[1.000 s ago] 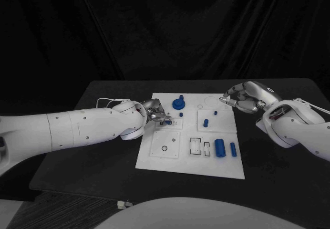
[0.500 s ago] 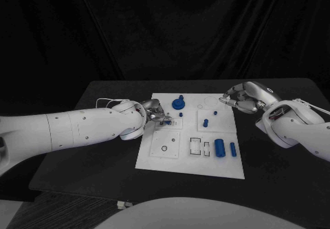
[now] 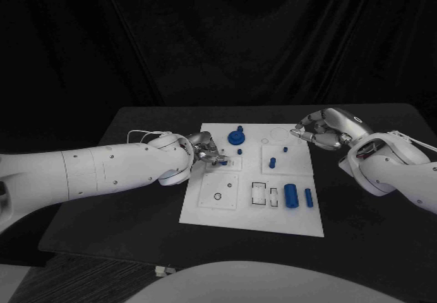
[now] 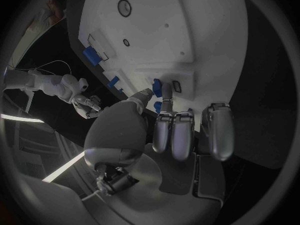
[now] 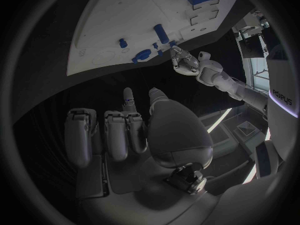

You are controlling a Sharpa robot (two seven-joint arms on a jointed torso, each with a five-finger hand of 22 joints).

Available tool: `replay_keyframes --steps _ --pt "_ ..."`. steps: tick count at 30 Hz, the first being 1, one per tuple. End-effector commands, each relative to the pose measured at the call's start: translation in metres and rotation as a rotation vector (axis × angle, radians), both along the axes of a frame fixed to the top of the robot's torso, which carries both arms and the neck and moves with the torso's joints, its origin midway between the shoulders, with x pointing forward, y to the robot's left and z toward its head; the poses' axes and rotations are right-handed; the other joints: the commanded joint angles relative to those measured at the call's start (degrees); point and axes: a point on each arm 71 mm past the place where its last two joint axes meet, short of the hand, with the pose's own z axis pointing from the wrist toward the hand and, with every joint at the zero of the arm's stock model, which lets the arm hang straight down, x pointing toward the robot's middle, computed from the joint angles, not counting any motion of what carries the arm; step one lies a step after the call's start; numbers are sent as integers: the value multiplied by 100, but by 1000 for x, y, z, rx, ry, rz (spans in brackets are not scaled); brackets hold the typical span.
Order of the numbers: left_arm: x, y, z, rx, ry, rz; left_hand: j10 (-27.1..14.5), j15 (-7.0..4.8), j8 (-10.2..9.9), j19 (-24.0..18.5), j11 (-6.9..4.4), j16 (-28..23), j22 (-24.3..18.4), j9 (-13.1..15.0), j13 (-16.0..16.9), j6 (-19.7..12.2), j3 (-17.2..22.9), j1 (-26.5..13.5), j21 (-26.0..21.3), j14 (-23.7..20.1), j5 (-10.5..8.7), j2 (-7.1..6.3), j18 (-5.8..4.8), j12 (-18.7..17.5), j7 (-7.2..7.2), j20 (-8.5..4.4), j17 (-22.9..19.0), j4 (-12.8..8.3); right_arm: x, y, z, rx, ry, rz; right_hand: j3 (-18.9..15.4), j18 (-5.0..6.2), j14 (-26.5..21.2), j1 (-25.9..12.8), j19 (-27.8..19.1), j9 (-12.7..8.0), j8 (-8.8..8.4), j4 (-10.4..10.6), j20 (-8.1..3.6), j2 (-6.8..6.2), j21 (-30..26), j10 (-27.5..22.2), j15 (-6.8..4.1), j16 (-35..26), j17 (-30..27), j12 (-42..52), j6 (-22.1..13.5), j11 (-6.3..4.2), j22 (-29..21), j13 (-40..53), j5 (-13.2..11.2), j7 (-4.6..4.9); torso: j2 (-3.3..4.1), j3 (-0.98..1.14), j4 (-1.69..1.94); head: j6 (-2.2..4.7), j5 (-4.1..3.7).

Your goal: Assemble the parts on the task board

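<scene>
The black table carried the work area, its near-left corner visible above a strip of wood-grain floor. A black curtain hung behind the table (folds faintly visible). A small pale object lay on the floor just past the table's front edge; its identity could not be told.

Dim scene, dark backdrop, fisheye-warped wrist views, soft edges

The right hand, fingers curled and empty, hangs beside the task board; the left hand hovers over the board.
</scene>
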Motion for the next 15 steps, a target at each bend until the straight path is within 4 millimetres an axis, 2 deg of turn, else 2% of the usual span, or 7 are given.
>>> replay_keyframes --steps 1,15 --pt "-1 -1 -1 -1 3 -17 610 8 -66 167 5 -66 1193 20 1463 -76 -170 -118 -69 610 -139 -14 48 124 8 41 1251 142 0 -1 0 5 -10 -6 -8 31 582 136 322 85 -6 -11 20 15 -78 616 57 97 1514 114 60 41 1417 1518 105 18 1 2 0 0 8" --pt "-1 -3 -1 -7 -1 -26 610 4 -13 175 -4 -57 1197 59 1463 -26 -396 -229 -73 613 -407 25 47 124 -6 40 1261 357 0 0 -1 3 -7 -6 -8 31 582 138 324 85 -7 -11 20 15 -74 616 57 97 1514 114 61 41 1418 1518 109 18 0 1 0 0 9"
